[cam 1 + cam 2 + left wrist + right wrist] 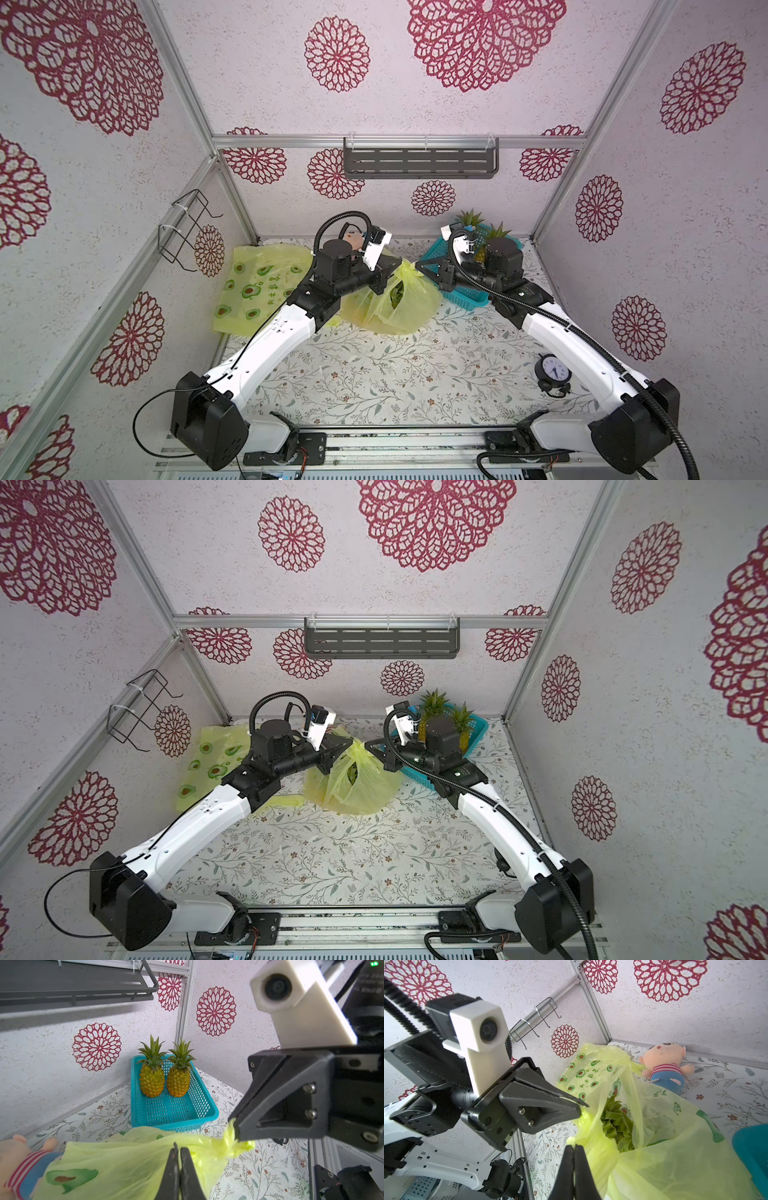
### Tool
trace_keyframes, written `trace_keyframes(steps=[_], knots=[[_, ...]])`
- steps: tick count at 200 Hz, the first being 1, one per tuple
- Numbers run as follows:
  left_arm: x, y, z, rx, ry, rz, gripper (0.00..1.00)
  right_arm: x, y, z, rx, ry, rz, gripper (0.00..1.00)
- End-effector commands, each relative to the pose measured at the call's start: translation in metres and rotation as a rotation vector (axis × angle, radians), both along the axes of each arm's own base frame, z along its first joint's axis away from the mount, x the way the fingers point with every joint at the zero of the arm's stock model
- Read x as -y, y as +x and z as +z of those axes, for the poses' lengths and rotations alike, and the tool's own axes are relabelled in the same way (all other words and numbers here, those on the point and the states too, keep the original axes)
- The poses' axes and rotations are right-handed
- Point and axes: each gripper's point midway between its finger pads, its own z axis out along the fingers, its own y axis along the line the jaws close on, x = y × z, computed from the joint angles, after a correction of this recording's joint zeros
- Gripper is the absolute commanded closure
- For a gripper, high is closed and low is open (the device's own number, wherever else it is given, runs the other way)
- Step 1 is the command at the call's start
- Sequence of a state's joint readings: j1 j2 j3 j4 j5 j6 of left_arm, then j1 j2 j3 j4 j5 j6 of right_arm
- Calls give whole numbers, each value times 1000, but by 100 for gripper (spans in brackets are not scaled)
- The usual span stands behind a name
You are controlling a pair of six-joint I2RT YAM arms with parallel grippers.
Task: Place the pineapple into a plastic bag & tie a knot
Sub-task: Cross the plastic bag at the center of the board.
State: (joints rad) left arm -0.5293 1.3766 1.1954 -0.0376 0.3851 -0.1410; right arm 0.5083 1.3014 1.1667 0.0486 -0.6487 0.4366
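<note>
Looking down in both top views, saw the translucent yellow-green plastic bag (pixel 399 309) standing on the floral-print tabletop (pixel 374 374), its gathered top pinched from either side by the left gripper (pixel 402 264) and right gripper (pixel 419 267). Made out only a dark green smear inside it there. Found the bagged pineapple (pixel 616 1124), spiky crown up, plainly within the bag's mouth from the right wrist. Confirmed from the wrist views both pairs of fingers clenched on twisted plastic. Caught two spare yellow pineapples (pixel 151 1081) (pixel 178 1082) upright in the teal mesh plastic basket (pixel 172 1124) from the left wrist; from above, half hidden behind the right arm. Spotted a round black alarm clock (pixel 552 372) unobstructed in a top view.
</note>
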Motion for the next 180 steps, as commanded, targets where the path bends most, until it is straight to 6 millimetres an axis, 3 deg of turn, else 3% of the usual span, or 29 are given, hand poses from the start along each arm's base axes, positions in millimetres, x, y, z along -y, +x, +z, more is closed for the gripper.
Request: trace_keyframes(steps=[1, 51, 102, 148, 180], knots=[[-1, 6, 12, 15, -63, 16, 100, -8, -11, 18, 73, 46, -6, 100], [-1, 8, 10, -6, -87, 23, 100, -47, -8, -24, 107, -76, -11, 100], [-5, 10, 6, -33, -98, 46, 100, -79, -2, -14, 148, 26, -14, 100], [-21, 12, -1, -61, -89, 110, 100, -49, 5, -31, 152, -90, -156, 100], [-25, 8, -10, -95, -86, 116, 100, -25, 0, -40, 132, -182, -215, 91]])
